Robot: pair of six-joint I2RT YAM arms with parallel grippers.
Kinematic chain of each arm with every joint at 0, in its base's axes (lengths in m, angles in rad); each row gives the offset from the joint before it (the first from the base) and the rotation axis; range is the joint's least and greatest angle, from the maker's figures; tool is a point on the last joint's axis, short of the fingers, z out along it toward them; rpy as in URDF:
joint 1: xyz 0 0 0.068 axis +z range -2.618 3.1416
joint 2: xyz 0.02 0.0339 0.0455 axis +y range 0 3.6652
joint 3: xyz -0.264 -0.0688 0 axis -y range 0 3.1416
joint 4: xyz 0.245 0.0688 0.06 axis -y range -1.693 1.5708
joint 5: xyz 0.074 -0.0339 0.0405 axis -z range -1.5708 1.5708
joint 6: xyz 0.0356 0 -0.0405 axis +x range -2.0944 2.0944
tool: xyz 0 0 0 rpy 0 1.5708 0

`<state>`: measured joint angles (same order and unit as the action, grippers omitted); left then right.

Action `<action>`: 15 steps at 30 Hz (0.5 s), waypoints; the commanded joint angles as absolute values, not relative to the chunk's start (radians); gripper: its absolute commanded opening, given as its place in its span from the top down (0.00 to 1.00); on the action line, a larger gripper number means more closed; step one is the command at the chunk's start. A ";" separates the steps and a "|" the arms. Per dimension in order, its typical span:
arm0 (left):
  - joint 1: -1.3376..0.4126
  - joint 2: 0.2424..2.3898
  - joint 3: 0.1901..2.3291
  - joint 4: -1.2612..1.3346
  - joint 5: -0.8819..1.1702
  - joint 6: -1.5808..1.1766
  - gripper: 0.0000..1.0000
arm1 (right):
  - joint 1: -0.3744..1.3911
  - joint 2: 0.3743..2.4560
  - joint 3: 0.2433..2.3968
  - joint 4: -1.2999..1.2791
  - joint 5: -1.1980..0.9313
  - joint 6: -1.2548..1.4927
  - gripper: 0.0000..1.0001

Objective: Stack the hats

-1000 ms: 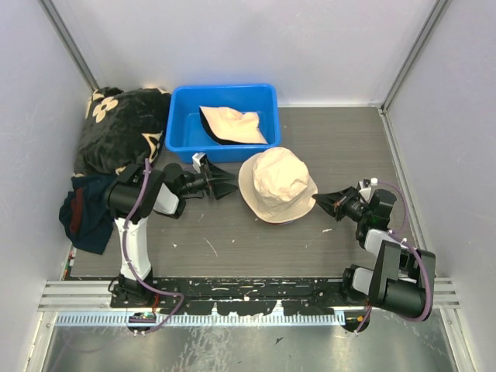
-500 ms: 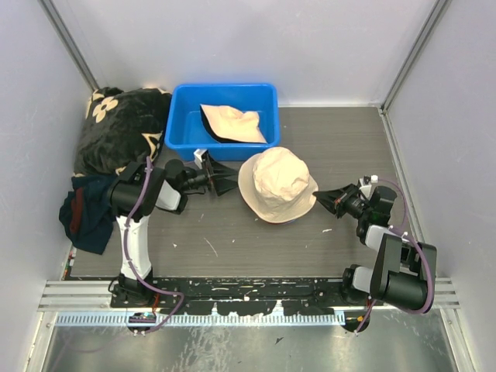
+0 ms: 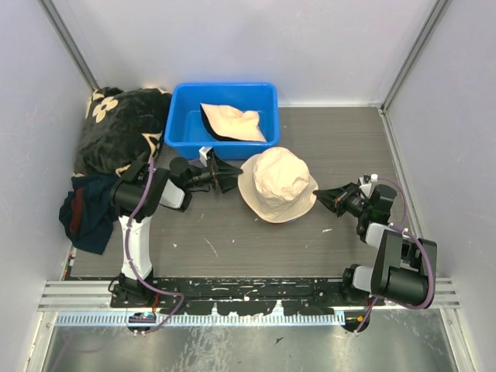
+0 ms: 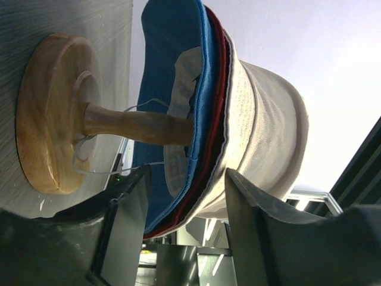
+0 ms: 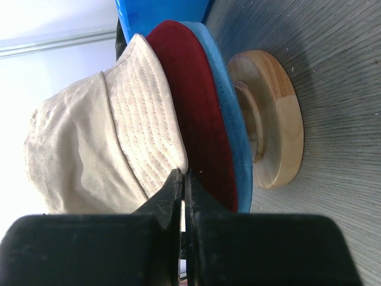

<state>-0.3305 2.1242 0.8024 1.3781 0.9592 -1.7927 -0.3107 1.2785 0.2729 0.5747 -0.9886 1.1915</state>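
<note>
Hats (image 3: 277, 184): stack of three, one apart

Black-and-white arms (image 3: 132, 242) carry looping purple cables (image 3: 145, 188) and matte black fingers (image 4: 126, 215).

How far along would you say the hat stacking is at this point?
Done: the light blue hat, dark red hat and one cream hat sit stacked on the wooden stand. In hand: the stacked cream hat's brim; the left hand is open beside the stack, the right hand shut on that brim. Left: the second cream hat lies in the blue bin.
</note>
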 commanded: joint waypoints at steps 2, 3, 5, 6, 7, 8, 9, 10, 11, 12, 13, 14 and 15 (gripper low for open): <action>-0.349 2.148 0.839 1.430 0.937 -1.772 0.56 | -0.313 1.282 0.307 0.624 -0.977 1.193 0.99; -0.354 2.152 0.839 1.431 0.933 -1.771 0.65 | -0.314 1.283 0.306 0.624 -0.976 1.192 0.99; -0.361 2.163 0.838 1.431 0.923 -1.772 0.77 | -0.314 1.280 0.303 0.621 -0.974 1.191 0.99; -0.362 2.168 0.835 1.430 0.919 -1.771 0.84 | -0.314 1.279 0.302 0.619 -0.974 1.190 0.99; -0.363 2.173 0.831 1.431 0.916 -1.770 0.91 | -0.313 1.280 0.301 0.619 -0.974 1.190 0.99; -0.363 2.177 0.824 1.431 0.911 -1.770 0.96 | -0.314 1.279 0.301 0.616 -0.973 1.189 0.99; -0.363 2.182 0.815 1.431 0.907 -1.766 0.99 | -0.313 1.280 0.301 0.613 -0.971 1.186 0.99; -0.362 2.185 0.805 1.431 0.905 -1.760 1.00 | -0.313 1.283 0.301 0.609 -0.970 1.182 0.99; -0.363 2.190 0.793 1.431 0.902 -1.751 1.00 | -0.314 1.288 0.301 0.607 -0.970 1.177 0.99; -0.362 2.195 0.781 1.430 0.902 -1.743 1.00 | -0.313 1.294 0.301 0.603 -0.969 1.169 0.99; -0.362 2.198 0.768 1.431 0.901 -1.735 1.00 | -0.313 1.302 0.301 0.597 -0.969 1.160 0.99; -0.361 2.205 0.756 1.431 0.900 -1.726 1.00 | -0.315 1.312 0.301 0.591 -0.967 1.149 0.99; -0.360 2.210 0.742 1.431 0.901 -1.716 1.00 | -0.315 1.323 0.301 0.576 -0.962 1.130 0.99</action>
<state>-0.3592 2.1666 0.7986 1.4246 0.9169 -1.7798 -0.3107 1.2926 0.2729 0.5755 -0.9886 1.1839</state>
